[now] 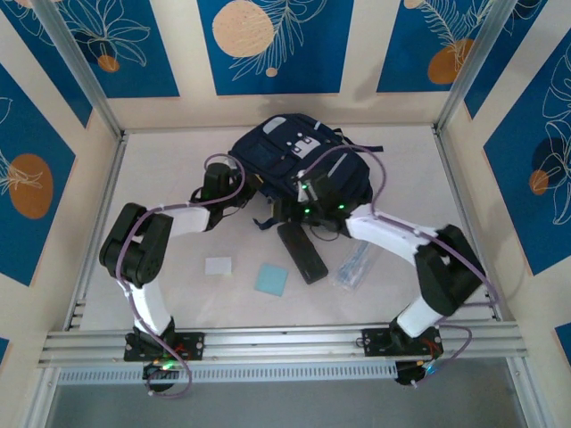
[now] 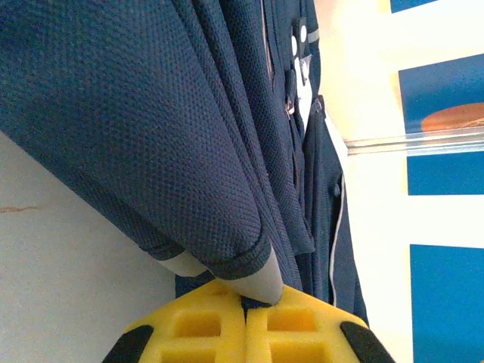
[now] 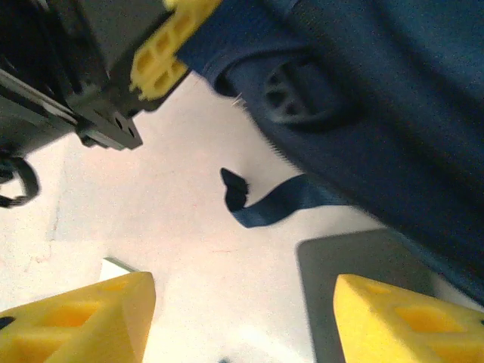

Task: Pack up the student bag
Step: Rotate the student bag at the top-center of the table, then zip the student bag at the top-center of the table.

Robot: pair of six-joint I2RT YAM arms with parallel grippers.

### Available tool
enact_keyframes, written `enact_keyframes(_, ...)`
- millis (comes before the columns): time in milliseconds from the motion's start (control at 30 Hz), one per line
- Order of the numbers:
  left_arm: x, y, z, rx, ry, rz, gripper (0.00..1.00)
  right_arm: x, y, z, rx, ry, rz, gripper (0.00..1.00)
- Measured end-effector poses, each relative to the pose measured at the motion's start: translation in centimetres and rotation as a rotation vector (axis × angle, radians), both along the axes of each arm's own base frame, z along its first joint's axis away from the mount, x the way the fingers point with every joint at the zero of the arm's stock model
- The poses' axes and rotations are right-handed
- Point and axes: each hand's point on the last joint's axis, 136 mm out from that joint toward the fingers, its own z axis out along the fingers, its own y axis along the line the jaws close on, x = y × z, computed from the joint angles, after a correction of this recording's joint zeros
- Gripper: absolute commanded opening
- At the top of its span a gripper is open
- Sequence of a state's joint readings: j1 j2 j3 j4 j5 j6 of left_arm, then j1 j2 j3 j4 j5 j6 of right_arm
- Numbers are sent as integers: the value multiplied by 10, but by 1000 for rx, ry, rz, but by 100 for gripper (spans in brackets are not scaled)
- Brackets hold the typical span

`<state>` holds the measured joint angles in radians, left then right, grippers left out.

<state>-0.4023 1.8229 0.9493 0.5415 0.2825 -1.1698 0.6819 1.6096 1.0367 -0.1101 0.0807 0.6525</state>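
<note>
The left claw (image 2: 246,316) is clenched on a piped edge of the student bag (image 1: 290,156), which lies at the back middle of the worktop (image 1: 161,178), probably to lift its opening. The right claw (image 3: 242,306) hangs spread wide over a dark flat case (image 1: 302,254), likely on its way to the bag's edge by the left claw. The bag's opening itself is hidden behind fabric folds

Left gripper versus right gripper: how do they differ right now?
Left gripper is shut, fingers together; right gripper is open, fingers wide apart. Left gripper pinches the fabric edge of the student bag; right gripper holds nothing, over the table near a loose strap. Both have yellow fingers.
</note>
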Motion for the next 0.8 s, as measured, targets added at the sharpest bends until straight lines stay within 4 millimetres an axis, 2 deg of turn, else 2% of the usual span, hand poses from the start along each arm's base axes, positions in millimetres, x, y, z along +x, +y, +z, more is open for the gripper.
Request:
enact_keyframes(100, -3, -2, 3, 0, -5, 3, 0, -1, 23, -26, -13, 3, 22, 59)
enact_keyframes(233, -10, -3, 3, 0, 0, 5, 0, 13, 38, -49, -46, -31, -21, 58)
enact_keyframes(433, -16, -1, 0, -10, 16, 18, 0, 55, 50, -63, -111, -115, -123, 60)
enact_keyframes(533, -15, 2, 7, -17, -9, 37, 0, 64, 54, -71, -171, -135, -154, 59)
enact_keyframes(567, -15, 3, 9, -19, -14, 41, 0, 67, 53, -73, -189, -142, -167, 54)
enact_keyframes(733, -18, 4, 8, -31, -7, 50, 0, 84, 46, -69, -245, -200, -234, 1)
enact_keyframes(800, -18, 4, 9, -31, -10, 52, 0, 85, 45, -67, -249, -208, -236, 0)
